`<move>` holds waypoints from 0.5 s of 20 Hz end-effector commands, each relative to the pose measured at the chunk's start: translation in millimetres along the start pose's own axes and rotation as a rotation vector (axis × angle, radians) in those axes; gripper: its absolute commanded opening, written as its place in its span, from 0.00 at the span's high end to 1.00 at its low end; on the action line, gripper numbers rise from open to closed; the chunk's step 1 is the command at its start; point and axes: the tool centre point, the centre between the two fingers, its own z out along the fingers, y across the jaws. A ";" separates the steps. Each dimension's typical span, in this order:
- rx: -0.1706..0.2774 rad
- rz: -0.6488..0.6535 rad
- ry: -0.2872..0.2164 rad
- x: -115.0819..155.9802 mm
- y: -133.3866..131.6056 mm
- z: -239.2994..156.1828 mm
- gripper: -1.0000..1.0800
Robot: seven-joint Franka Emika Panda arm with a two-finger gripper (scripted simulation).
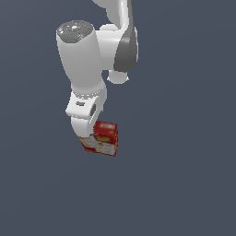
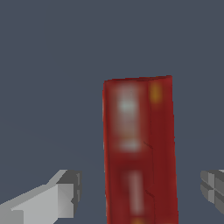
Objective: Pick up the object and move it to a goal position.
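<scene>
The object (image 1: 107, 137) is a small red carton with white and yellow printed panels, standing on the plain grey-blue floor (image 1: 184, 184). The white arm comes down from above, and its gripper (image 1: 93, 137) sits low against the carton's side that faces the exterior view's left. In the wrist view the red carton (image 2: 140, 148) stands between the two grey fingers (image 2: 65, 192), with a visible gap on each side. The gripper (image 2: 140, 189) is open and straddles the carton without touching it. In the exterior view the hand hides part of the carton.
Only the uniform grey-blue floor (image 2: 52, 65) shows around the carton. The arm's thick white links (image 1: 80, 55) stand above and toward the exterior view's left of it.
</scene>
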 end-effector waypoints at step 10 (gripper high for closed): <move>0.000 -0.051 0.003 -2.3 4.1 4.3 0.04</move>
